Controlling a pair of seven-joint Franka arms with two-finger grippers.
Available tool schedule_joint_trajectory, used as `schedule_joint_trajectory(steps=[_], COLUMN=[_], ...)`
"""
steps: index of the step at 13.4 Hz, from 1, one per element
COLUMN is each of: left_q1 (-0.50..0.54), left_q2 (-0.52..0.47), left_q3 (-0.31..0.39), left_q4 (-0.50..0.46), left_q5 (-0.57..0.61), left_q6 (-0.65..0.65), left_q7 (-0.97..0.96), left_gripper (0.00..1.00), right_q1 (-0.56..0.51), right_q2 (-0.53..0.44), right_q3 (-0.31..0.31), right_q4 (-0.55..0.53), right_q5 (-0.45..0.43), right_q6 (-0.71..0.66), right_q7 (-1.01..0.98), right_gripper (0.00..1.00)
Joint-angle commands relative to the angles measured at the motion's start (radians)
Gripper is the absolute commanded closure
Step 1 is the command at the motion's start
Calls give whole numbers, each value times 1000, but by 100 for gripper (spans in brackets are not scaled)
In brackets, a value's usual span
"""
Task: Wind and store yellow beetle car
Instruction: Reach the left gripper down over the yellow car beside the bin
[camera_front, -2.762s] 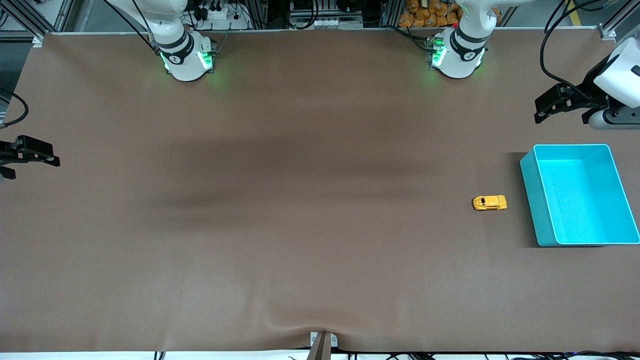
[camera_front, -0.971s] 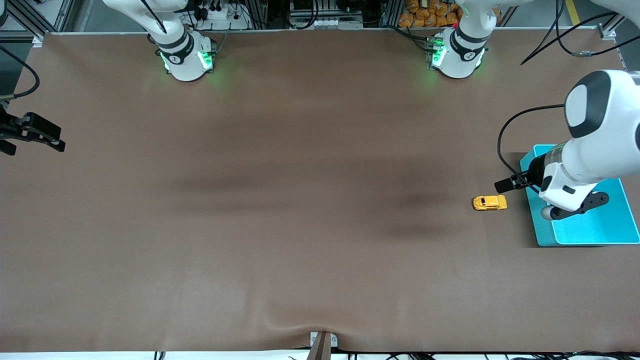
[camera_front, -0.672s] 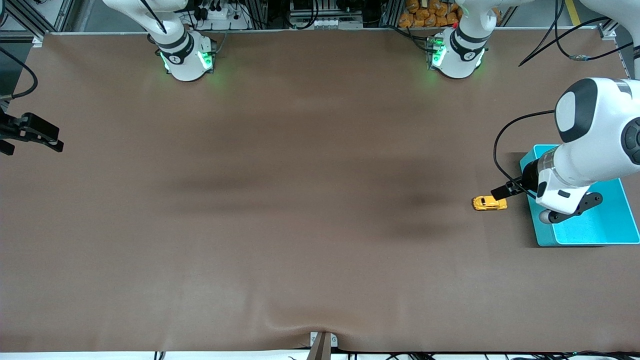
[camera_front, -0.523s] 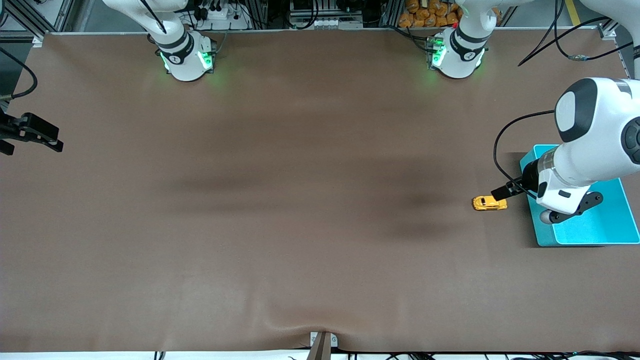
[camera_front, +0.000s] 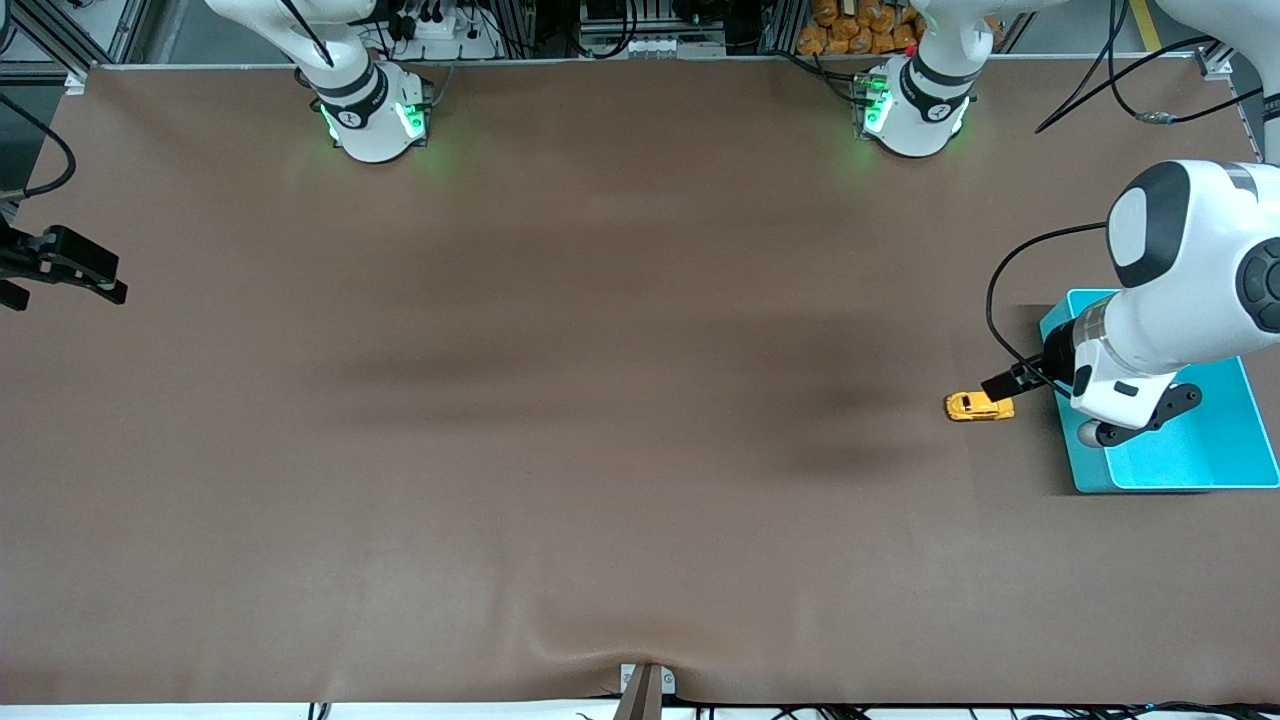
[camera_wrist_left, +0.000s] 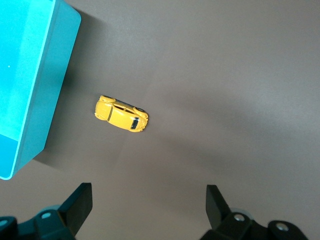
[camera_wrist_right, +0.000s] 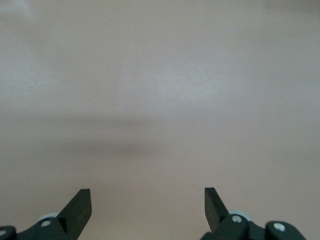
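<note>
Left gripper lower, wide open, empty.

My work surface is a wide table covered in a plain brown mat, wrinkled slightly at the edge nearest the front camera, where a small metal bracket sits. Soft dark shadows band its middle. Along the edge by my bases stand aluminium frame rails, cables and a heap of orange packets.
</note>
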Motion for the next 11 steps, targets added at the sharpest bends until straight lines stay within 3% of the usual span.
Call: schedule_joint_trajectory(steps=[1, 11], left_q1=[-1, 74], left_q2=[-6, 71], left_q3=[-1, 8], left_q4=[-44, -162], left_q5=[-2, -2], left_q6=[51, 322], left_q7=[-32, -493], left_gripper=[0, 0], right_q1=[18, 3], right_q2=[-12, -7], right_q3=[-9, -9], right_q4=[-12, -28], right_q5=[-13, -5], right_q6=[9, 6], right_q7=[14, 14], right_gripper=[0, 0])
